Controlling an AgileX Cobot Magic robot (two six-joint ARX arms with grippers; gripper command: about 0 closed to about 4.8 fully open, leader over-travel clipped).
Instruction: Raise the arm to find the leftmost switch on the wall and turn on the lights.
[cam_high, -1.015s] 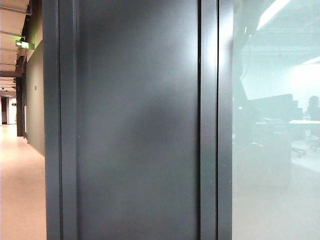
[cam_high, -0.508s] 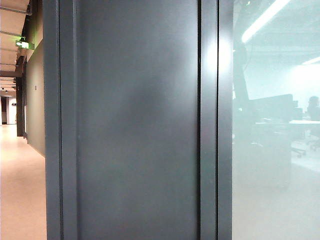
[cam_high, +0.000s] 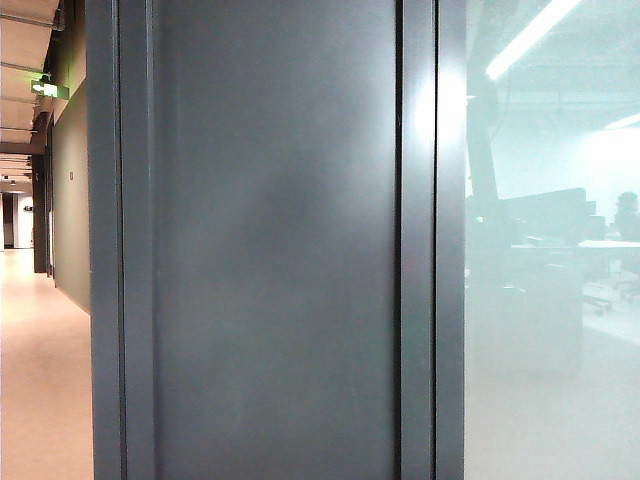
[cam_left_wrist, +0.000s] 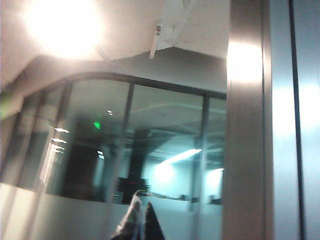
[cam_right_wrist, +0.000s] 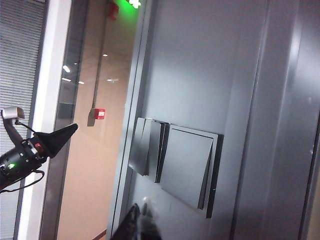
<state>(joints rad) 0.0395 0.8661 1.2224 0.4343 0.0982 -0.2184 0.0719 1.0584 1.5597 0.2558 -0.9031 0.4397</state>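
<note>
Switches (cam_right_wrist: 172, 167) show only in the right wrist view: a row of grey rocker plates mounted on the wall (cam_high: 275, 250), a tall grey metal panel with narrow vertical frame strips. The right gripper (cam_right_wrist: 140, 222) sits just below them, fingertips drawn together to a near point, apparently closed on nothing; judged purpose, a narrow tip for pressing one rocker. The plates overlap in this slanted view, so their count is uncertain; the narrow one toward the corridor edge of the panel is probably the leftmost. No contact with any plate is visible. The left gripper (cam_left_wrist: 142, 222) is raised, its camera looking along frosted glazing toward the ceiling; its tips also look closed and empty, though blurred and cut off. A dark pointed tip of the other arm (cam_right_wrist: 35, 150) enters beside the corridor. In the exterior view neither switches nor grippers appear; only a hazy dark arm silhouette (cam_high: 485, 120) shows in the glass pane (cam_high: 550, 350).
</note>
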